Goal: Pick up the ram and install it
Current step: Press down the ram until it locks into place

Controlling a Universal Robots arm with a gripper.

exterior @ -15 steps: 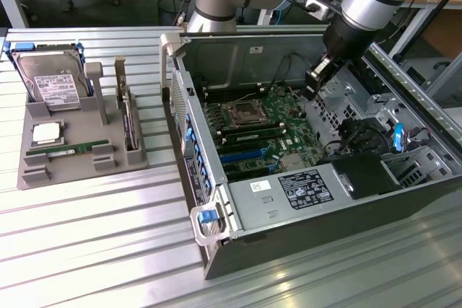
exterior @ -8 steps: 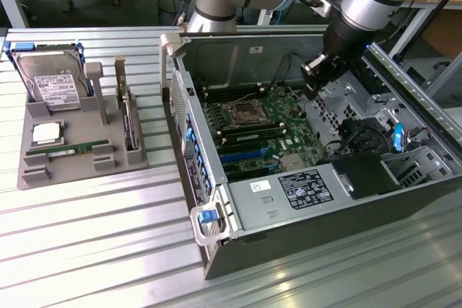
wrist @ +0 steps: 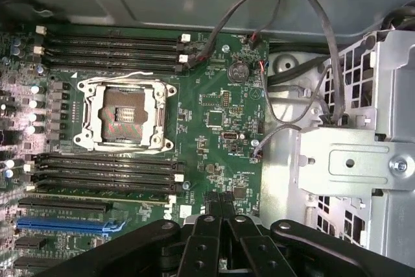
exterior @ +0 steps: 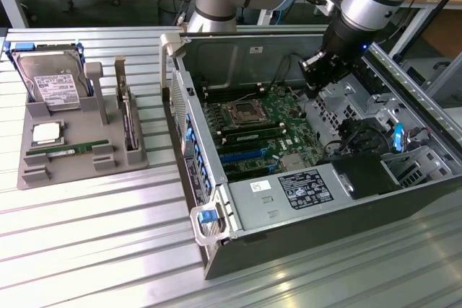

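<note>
The ram point(exterior: 68, 151), a thin green stick with a white label, lies flat in a grey holder tray point(exterior: 43, 172) at the exterior view's left, well away from the arm. My gripper point(exterior: 312, 90) hangs inside the open computer case point(exterior: 238, 250), over the green motherboard point(exterior: 271, 128). In the wrist view its black fingertips point(wrist: 211, 200) meet with nothing between them, so the gripper point(wrist: 219, 200) is shut. Below it lie the motherboard point(wrist: 220, 95), two banks of black memory slots point(wrist: 110, 47) point(wrist: 104, 174) and the open processor socket point(wrist: 126, 113).
The tray also holds a silver hard drive point(exterior: 50, 81), a processor chip point(exterior: 47, 133) and an upright expansion card point(exterior: 128, 117). Grey cables point(wrist: 305, 63) loop over a metal drive cage point(wrist: 350, 160) beside the board. The case walls point(exterior: 189, 142) rise around the motherboard.
</note>
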